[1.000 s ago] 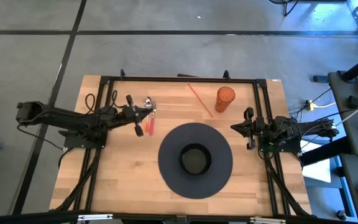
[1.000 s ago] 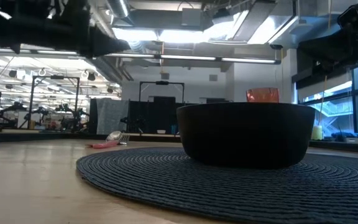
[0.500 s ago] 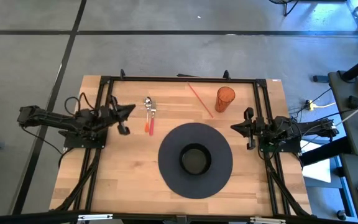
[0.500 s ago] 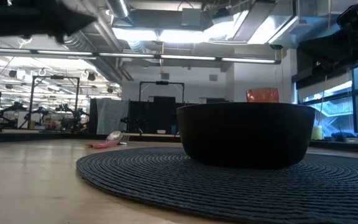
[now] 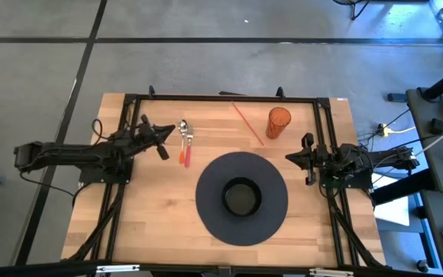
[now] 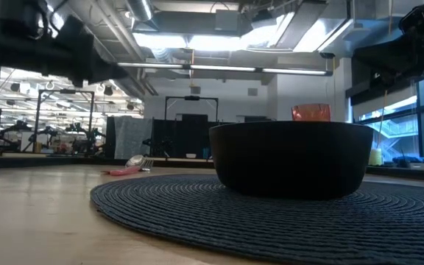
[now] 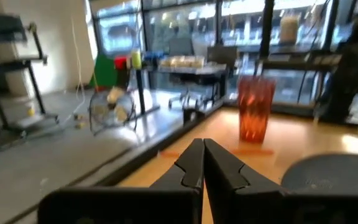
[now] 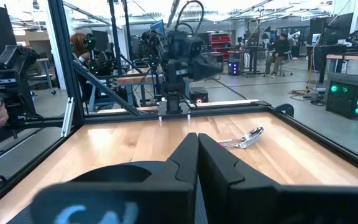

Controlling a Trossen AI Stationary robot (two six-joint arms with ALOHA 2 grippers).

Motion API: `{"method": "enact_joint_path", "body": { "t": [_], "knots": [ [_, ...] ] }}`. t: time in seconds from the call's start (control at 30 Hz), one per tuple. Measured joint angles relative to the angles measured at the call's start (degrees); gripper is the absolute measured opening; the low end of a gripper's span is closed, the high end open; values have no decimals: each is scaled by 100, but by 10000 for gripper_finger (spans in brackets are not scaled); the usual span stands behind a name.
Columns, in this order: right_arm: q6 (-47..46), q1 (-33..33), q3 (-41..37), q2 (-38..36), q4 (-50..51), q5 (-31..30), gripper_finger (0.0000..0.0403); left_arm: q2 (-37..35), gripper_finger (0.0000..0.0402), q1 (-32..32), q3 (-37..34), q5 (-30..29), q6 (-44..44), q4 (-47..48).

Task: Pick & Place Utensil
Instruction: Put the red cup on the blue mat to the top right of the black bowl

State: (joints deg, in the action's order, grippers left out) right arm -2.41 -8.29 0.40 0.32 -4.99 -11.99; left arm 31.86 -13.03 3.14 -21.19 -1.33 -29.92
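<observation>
Two small utensils (image 5: 184, 143) with silver heads and orange-red handles lie side by side on the wooden table, left of the round dark mat (image 5: 206, 181); they also show in the right wrist view (image 8: 247, 138) and the low view (image 6: 129, 168). A black bowl (image 5: 241, 197) stands on the mat's middle. My left gripper (image 5: 163, 149) is shut and hangs above the table just left of the utensils, touching nothing; its shut fingers show in its wrist view (image 7: 202, 152). My right gripper (image 5: 291, 158) waits shut at the table's right side (image 8: 197, 142).
An orange tumbler (image 5: 278, 123) stands at the far right of the table, also seen in the left wrist view (image 7: 253, 115). A thin red stick (image 5: 248, 124) lies beside it. A black frame (image 5: 221, 98) runs round the table's edges. Bare wood lies near the front left.
My left gripper has drawn back from over the utensils toward the table's left edge, then swung a little toward the far edge, staying shut. The utensils lie flat on the table.
</observation>
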Motion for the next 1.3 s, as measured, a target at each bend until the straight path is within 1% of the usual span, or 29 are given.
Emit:
{"method": "enact_joint_path", "body": {
  "t": [0.17, 0.37, 0.5, 0.57, 0.77, 0.83, 1.0, 1.1, 1.23, 1.3],
  "knots": [
    [-5, 0, -2, 0, 15, 0, 11, 239, 3, -27, 0, 13, 16, 21],
    [-14, 0, -2, 0, 15, -2, 11, 242, 3, 28, 0, -9, 16, 7],
    [4, 0, -2, 0, 15, -2, 11, 240, 3, 28, 0, -28, 353, -40],
    [4, 0, -2, 0, 14, -2, 11, 237, 3, 28, 0, -8, 247, -187],
    [95, 0, -2, 0, 11, -48, 11, 222, 3, 33, 0, 567, -101, -302],
    [79, 0, -2, 0, 14, -47, 11, 81, 3, 97, 0, 559, -250, -371],
    [-16, 0, -1, 0, 68, -42, 11, -605, 2, 525, 0, 447, -440, -394],
    [-16, 0, -1, 0, 66, -44, 11, -988, 3, 740, 0, 174, -652, -211],
    [-16, 0, -2, 0, 66, -44, 11, -1351, 2, 861, 0, -410, -800, 287],
    [-16, 0, -2, 0, 63, -44, 11, -1498, 3, 860, 0, -465, -797, 519]
  ]
}}
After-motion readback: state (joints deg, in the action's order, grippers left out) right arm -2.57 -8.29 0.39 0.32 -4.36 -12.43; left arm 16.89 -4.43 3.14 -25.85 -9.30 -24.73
